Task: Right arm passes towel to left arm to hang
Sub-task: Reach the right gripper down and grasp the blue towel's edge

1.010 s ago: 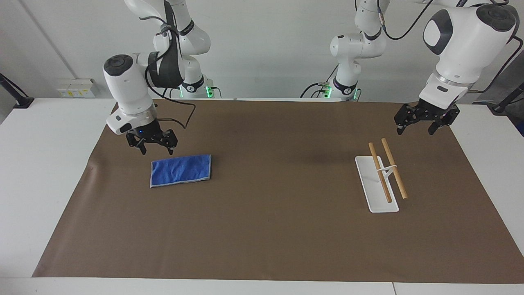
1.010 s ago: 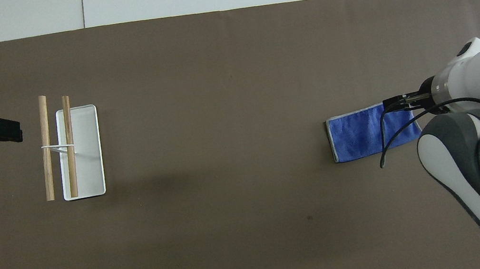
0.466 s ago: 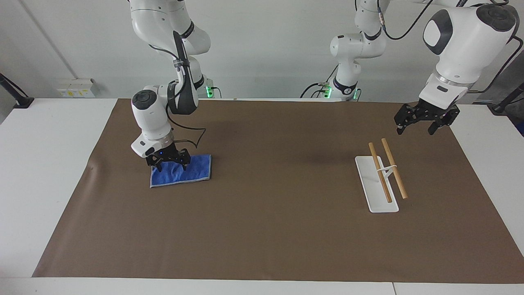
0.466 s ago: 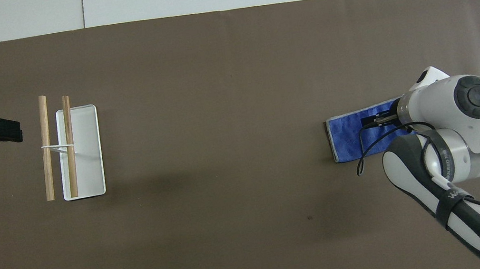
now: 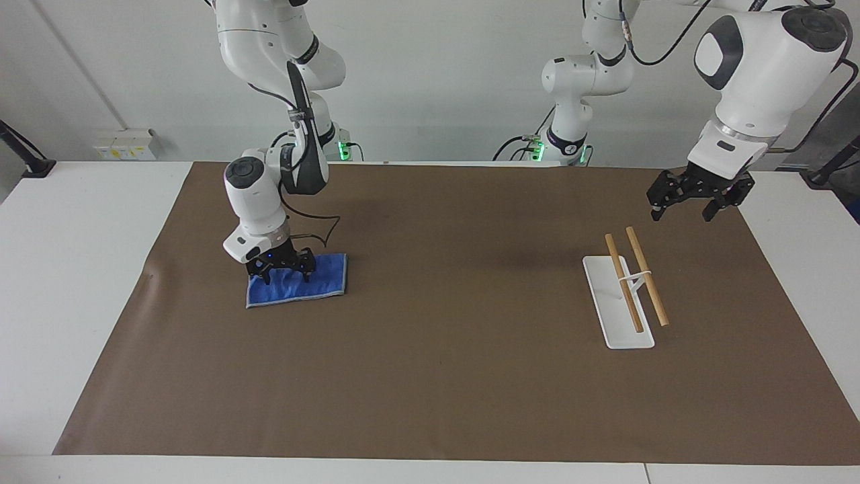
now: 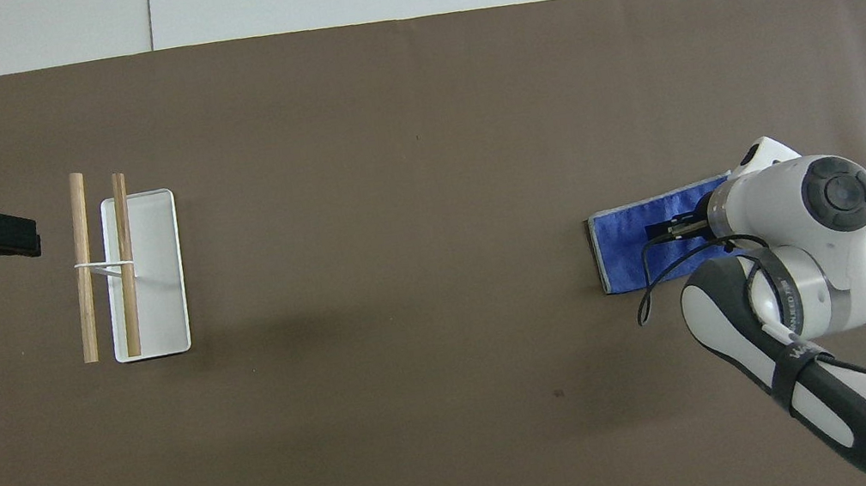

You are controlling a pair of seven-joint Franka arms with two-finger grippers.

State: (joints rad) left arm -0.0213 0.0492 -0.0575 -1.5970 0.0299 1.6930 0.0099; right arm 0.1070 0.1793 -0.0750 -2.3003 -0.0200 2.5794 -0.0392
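The mat (image 5: 430,376) is carrying the rack (image 5: 621,309) toward the left arm's end and the towel (image 5: 319,281) toward the right arm's end, lying flat. The right gripper (image 5: 281,274) is pressing down on the towel, jaws apart, nothing lifted yet. The left gripper (image 5: 692,205) is waiting in the air near the rack, jaws apart. Grasp, handover and hanging are all remaining

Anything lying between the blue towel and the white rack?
Nothing: only bare brown mat between the blue cloth towel and white-based wooden-bar rack, clearest overhead.
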